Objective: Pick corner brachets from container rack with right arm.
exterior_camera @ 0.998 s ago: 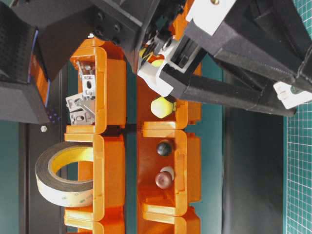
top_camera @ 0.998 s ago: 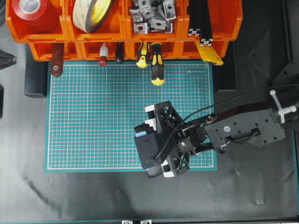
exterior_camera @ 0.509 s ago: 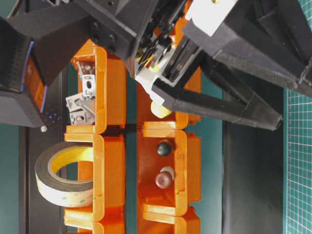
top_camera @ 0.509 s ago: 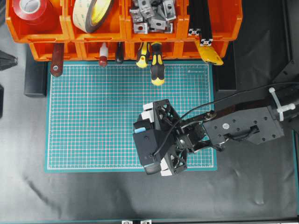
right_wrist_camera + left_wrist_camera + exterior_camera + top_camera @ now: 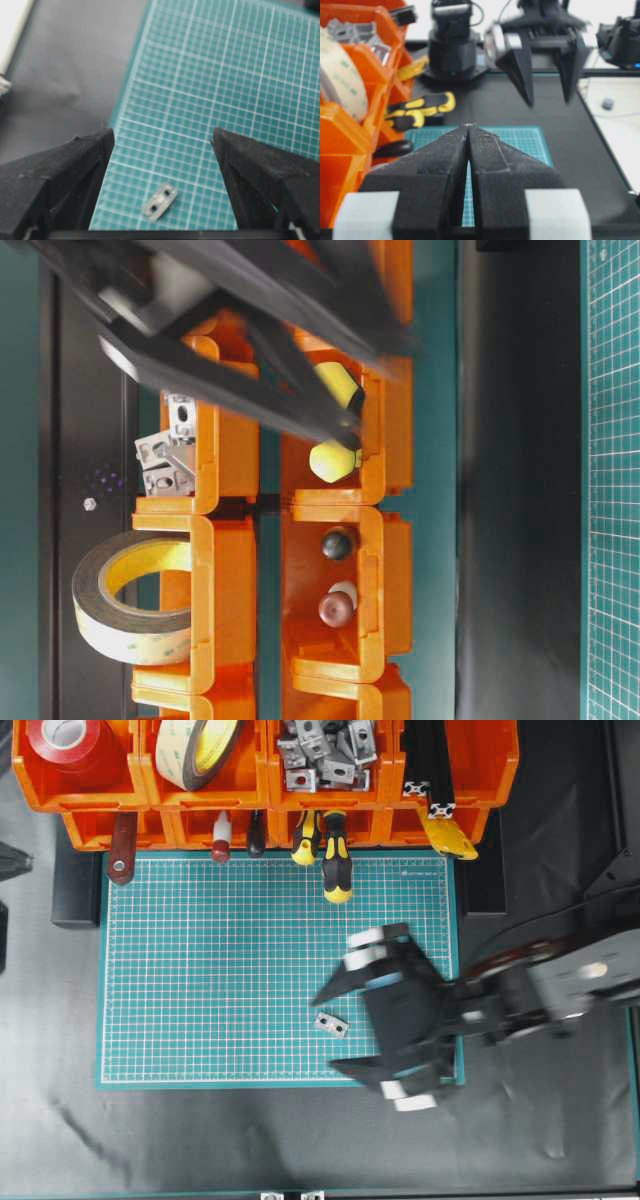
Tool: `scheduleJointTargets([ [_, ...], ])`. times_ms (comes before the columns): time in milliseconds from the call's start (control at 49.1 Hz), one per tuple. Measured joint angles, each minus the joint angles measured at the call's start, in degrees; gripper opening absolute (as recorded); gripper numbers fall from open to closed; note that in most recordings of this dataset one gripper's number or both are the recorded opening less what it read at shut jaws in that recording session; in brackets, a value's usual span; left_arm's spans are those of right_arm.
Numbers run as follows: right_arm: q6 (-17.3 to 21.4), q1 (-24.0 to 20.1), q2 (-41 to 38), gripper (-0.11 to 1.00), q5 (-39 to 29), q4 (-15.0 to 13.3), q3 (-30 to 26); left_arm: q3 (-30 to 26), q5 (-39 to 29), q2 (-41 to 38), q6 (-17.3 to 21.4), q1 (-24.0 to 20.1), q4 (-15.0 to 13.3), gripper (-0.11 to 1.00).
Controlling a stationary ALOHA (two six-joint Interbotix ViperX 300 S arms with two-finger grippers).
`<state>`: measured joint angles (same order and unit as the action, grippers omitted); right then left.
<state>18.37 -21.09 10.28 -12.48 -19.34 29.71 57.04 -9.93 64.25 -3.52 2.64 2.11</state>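
the right arm (image 5: 560, 995) reaches in from the right edge of the overhead view, blurred. its right gripper (image 5: 337, 1025) points left with the 2 fingers (image 5: 345, 982) spread wide and nothing between them. in the left wrist view the left gripper (image 5: 469, 129) sits high and level, its 2 dark fingers pressed together at the tips, holding nothing.
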Motion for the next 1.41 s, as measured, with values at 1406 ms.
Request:
scheduleJointTargets([
  [1406,2.37,2.11,56.43,0.7,-7.82,0.26,22.94,0.88,-2.81,2.46,-0.09,1.05,0.0,0.0],
])
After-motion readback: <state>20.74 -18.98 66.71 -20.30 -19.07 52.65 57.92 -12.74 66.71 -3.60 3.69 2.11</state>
